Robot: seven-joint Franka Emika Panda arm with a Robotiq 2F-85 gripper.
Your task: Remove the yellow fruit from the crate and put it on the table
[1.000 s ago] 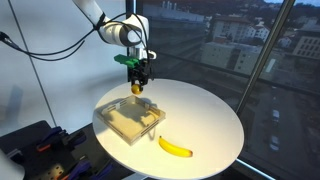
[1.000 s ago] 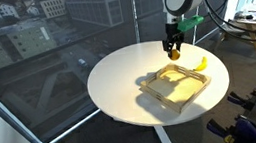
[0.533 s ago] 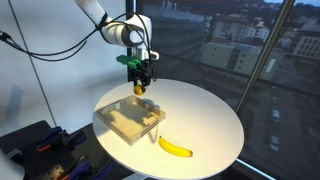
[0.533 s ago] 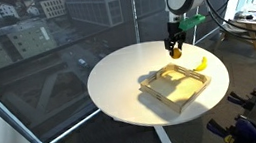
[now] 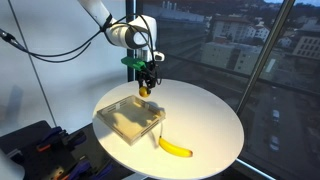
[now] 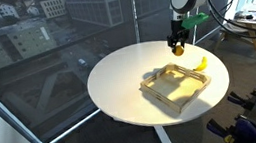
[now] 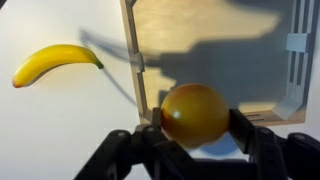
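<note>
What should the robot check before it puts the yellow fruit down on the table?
1. Grip: the gripper is shut on the yellow fruit. Ok.
2. Height: the fruit hangs above the walls of the crate. Ok.
3. Fruit past the crate: in the wrist view it looks near the crate's edge. Cannot tell.
4. Landing spot: the table has bare white surface beside the crate. Ok.
5. The banana lies on the table, apart from the gripper. Ok.

Obstacles: crate (image 5: 125, 118), banana (image 5: 176, 147) — table (image 5: 212, 115) beyond them open.
</note>
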